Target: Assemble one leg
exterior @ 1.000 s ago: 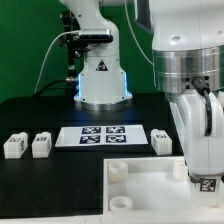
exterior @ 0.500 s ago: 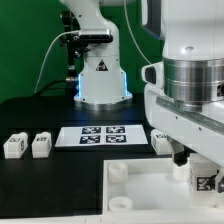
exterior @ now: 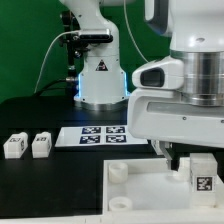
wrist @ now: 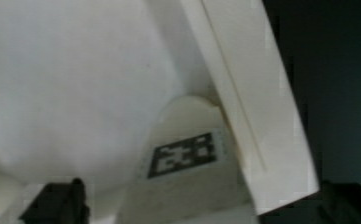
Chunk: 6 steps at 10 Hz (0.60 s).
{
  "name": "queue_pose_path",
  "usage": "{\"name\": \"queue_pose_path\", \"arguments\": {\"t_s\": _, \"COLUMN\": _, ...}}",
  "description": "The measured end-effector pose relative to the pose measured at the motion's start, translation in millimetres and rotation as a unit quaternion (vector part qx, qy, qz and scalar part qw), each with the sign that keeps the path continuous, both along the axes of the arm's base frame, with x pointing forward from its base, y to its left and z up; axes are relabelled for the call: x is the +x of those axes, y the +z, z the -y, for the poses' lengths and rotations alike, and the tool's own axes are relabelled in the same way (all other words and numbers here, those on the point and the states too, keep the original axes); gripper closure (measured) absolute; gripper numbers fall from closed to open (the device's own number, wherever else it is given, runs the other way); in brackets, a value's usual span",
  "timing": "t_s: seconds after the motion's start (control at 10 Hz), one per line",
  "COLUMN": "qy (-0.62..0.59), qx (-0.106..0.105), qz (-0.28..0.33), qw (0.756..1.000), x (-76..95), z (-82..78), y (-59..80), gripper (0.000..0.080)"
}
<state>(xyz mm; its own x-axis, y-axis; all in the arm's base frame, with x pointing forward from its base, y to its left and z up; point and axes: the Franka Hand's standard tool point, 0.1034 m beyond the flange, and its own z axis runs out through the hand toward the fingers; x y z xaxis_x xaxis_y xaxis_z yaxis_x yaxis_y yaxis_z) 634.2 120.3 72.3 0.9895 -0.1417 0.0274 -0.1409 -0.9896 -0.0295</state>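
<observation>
My gripper [exterior: 196, 168] is open around a leg [exterior: 201, 180], a small white post whose black-and-white tag faces the camera. The leg stands upright on the large white panel [exterior: 145, 192], at the panel's near corner on the exterior view's right. In the wrist view the leg [wrist: 186, 150] fills the space between my dark fingers [wrist: 60, 200], its tag showing, with the panel's edge [wrist: 248, 110] beside it. Two more legs [exterior: 15, 146] [exterior: 41, 145] lie on the black table at the exterior view's left. I cannot see whether the leg sits in a socket.
The marker board [exterior: 92, 135] lies behind the panel. The panel has round corner sockets [exterior: 118, 172] [exterior: 120, 203] on its left side. The arm's white base [exterior: 100, 75] stands at the back. My wide hand hides the table behind the panel's right part.
My hand has turned about its own axis over the same corner and has let go of the leg. It now hides the loose leg that lay right of the marker board.
</observation>
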Motion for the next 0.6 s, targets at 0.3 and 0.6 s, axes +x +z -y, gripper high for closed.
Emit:
{"name": "queue_pose_path", "arguments": {"t_s": 0.3, "qy": -0.028, "qx": 0.001, "qz": -0.002, "qw": 1.000, "x": -0.5, "z": 0.4, "y": -1.5, "gripper": 0.0416}}
{"name": "queue_pose_path", "arguments": {"t_s": 0.6, "qy": -0.175, "qx": 0.008, "qz": -0.007, "qw": 0.984, "x": 0.2, "z": 1.5, "y": -1.8, "gripper": 0.0509}}
